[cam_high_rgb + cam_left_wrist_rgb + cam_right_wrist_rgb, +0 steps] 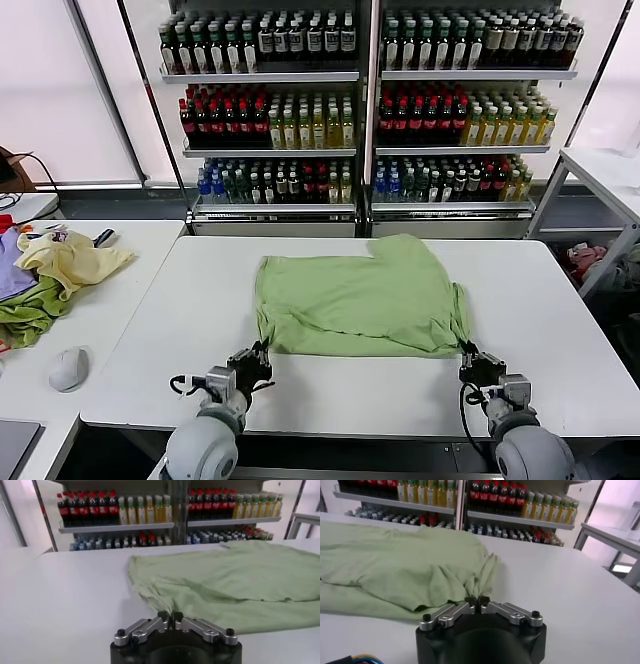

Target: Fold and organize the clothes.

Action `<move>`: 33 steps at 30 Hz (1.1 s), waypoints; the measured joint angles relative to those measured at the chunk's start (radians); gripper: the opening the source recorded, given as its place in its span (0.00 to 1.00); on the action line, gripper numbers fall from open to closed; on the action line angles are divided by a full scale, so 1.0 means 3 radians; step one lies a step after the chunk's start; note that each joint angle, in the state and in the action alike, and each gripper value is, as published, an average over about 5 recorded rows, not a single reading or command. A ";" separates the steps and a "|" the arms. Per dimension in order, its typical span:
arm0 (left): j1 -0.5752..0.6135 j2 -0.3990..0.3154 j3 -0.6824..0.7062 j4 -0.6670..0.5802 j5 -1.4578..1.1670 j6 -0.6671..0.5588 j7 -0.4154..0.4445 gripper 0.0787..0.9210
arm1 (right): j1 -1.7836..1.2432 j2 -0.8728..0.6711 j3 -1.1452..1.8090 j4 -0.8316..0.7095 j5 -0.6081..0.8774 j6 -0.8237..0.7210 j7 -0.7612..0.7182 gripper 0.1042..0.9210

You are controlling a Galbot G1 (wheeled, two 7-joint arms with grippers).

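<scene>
The light green short-sleeved cotton shirt (357, 297) lies flat on the white counter (150, 330). Left gripper (254, 362) and right gripper (471, 358) each pinch a near corner; thin pinches could slip, or uneven lifting could skew the fold.

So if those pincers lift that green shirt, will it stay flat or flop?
Probably flop: the shirt already bunches where the left pincer and right pincer pinch it. It looks thin and light, and should slide easily over the smooth table.

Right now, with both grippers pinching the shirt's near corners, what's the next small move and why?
Probably draw both corners slightly toward the near edge to spread the shirt flat, then release them. The left gripper and right gripper are shut on the near hem of the shirt, which lies flat on the table.
</scene>
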State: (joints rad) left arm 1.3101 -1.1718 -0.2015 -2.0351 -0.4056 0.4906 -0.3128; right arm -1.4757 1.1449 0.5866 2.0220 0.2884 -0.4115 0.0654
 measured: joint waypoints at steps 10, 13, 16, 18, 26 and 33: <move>0.0622 0.0049 -0.0259 -0.0451 0.0158 0.0019 -0.0009 0.04 | -0.0471 -0.0058 0.0173 0.0369 -0.0072 -0.0103 -0.0025 0.04; 0.0742 0.0062 -0.0312 -0.0519 0.0190 0.0047 -0.0011 0.04 | -0.0565 -0.0057 0.0193 0.0444 -0.0100 -0.0139 -0.0024 0.09; 0.0844 0.0074 -0.0340 -0.0594 0.0228 0.0093 0.0003 0.06 | -0.0640 -0.0043 0.0206 0.0513 -0.0116 -0.0151 -0.0009 0.20; 0.0905 0.0080 -0.0352 -0.0644 0.0256 0.0127 0.0012 0.09 | -0.0682 -0.0035 0.0212 0.0564 -0.0121 -0.0147 0.0006 0.26; 0.1051 0.0127 -0.0444 -0.0838 0.0330 0.0217 0.0016 0.37 | -0.0712 -0.0064 0.0223 0.0793 -0.0086 -0.0066 0.0074 0.55; 0.0930 0.0213 -0.0524 -0.0885 0.0240 0.0218 -0.0046 0.60 | -0.0350 -0.0161 0.0106 0.0710 0.0025 -0.0083 0.0161 0.79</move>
State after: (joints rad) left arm 1.5892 -1.1081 -0.3587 -2.3008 -0.3336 0.5561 -0.3266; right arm -1.5807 1.0964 0.6185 2.2349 0.2958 -0.4363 0.1138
